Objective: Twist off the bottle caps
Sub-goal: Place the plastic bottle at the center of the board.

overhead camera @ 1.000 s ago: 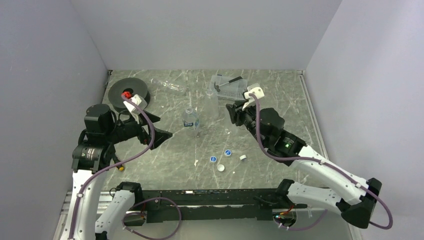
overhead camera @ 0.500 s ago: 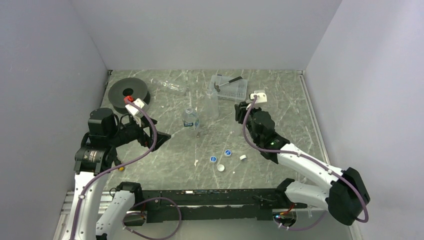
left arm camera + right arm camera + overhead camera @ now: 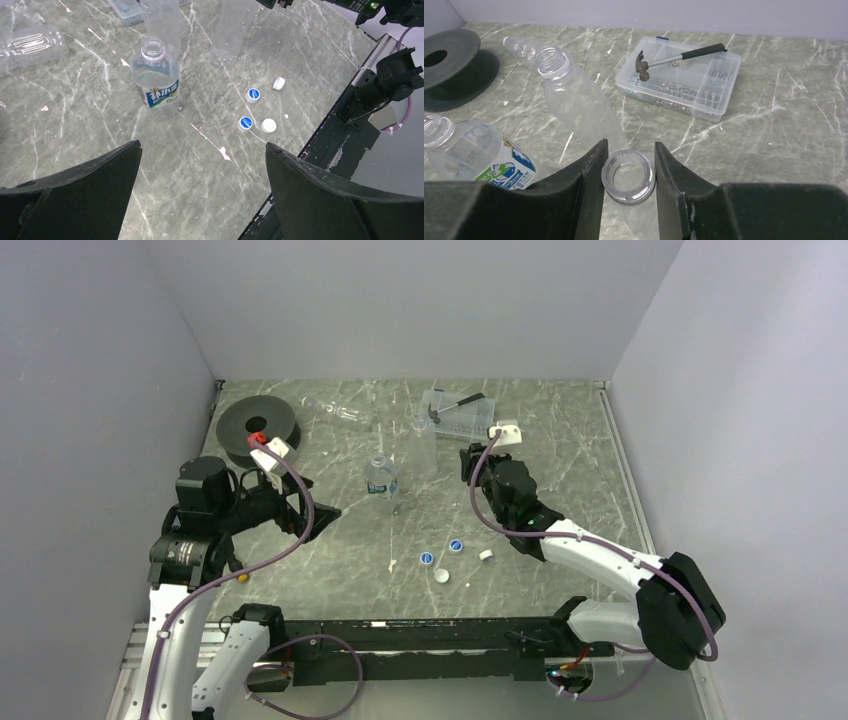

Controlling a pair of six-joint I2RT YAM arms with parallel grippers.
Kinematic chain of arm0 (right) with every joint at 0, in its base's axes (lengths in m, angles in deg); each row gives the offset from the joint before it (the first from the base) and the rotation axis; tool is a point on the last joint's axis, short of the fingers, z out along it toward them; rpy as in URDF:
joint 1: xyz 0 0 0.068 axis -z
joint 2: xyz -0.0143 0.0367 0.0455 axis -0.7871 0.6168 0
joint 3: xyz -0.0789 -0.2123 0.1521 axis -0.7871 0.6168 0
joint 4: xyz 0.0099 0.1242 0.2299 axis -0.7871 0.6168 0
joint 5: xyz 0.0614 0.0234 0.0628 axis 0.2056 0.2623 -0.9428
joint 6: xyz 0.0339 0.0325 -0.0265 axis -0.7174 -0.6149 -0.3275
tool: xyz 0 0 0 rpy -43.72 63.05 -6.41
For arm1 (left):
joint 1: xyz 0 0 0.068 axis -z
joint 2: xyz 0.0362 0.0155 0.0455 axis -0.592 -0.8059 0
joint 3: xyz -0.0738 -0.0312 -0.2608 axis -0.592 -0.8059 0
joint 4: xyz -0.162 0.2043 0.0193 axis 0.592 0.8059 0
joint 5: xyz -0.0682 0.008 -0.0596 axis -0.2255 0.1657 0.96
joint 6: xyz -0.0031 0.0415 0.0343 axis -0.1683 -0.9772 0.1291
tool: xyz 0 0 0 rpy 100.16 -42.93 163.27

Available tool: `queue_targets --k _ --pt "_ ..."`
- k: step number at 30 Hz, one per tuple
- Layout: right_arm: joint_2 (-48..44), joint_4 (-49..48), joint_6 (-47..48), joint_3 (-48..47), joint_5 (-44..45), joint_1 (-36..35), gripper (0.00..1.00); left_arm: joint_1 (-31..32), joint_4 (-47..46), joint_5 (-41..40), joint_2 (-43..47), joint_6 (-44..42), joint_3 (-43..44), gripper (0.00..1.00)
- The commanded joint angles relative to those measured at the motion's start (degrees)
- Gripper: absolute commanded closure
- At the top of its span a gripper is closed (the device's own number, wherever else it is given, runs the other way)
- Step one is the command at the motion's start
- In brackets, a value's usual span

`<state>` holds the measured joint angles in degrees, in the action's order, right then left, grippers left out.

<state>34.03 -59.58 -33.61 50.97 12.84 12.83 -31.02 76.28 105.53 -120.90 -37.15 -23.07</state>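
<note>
Four white caps lie loose at the table's front middle, two of them blue side up (image 3: 456, 545) (image 3: 253, 94). All the bottles are uncapped. The short labelled bottle (image 3: 381, 478) (image 3: 156, 80) stands at centre. A tall clear bottle (image 3: 423, 445) (image 3: 569, 95) stands behind it. Another bottle (image 3: 335, 412) lies at the back. My right gripper (image 3: 467, 462) (image 3: 630, 150) is shut on the open neck of another clear upright bottle (image 3: 629, 177), also in the left wrist view (image 3: 235, 25). My left gripper (image 3: 325, 510) (image 3: 203, 150) is wide open and empty, left of the short bottle.
A clear compartment tray (image 3: 470, 425) (image 3: 724, 80) with a hammer (image 3: 674, 57) on it sits at the back. A black spool (image 3: 258, 428) lies at the back left. The black rail (image 3: 350, 130) runs along the near edge.
My right arm has dropped and folded lower, and its gripper has turned and shifted a little left over the clear bottle. My left gripper has hardly moved.
</note>
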Motion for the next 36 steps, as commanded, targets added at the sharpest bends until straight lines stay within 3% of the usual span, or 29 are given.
queue_targets --k 1,5,12,18,23,36 --pt "-0.1 -3.4 1.0 0.3 -0.5 0.0 0.71 -0.1 -1.2 -0.2 0.1 0.3 0.3 0.00" --pt "0.3 -3.6 0.6 1.3 -0.5 -0.1 0.63 -0.1 -1.6 -1.3 0.0 0.9 0.9 0.01" --pt "0.3 -3.0 0.5 1.9 -1.1 -0.4 0.59 -0.1 -1.9 -1.4 0.3 0.8 0.7 0.01" --pt "-1.1 -1.6 1.5 1.9 -0.2 -1.2 0.34 -0.1 -1.9 -1.9 0.6 0.5 0.6 0.01" --pt "-3.4 0.3 1.7 1.3 0.5 -1.5 0.23 -0.1 -2.4 -2.0 0.7 0.6 0.6 0.00" --pt "-8.4 4.9 1.4 -0.6 -1.0 -1.6 0.14 -0.1 -3.0 -2.2 -0.8 1.3 1.6 0.01"
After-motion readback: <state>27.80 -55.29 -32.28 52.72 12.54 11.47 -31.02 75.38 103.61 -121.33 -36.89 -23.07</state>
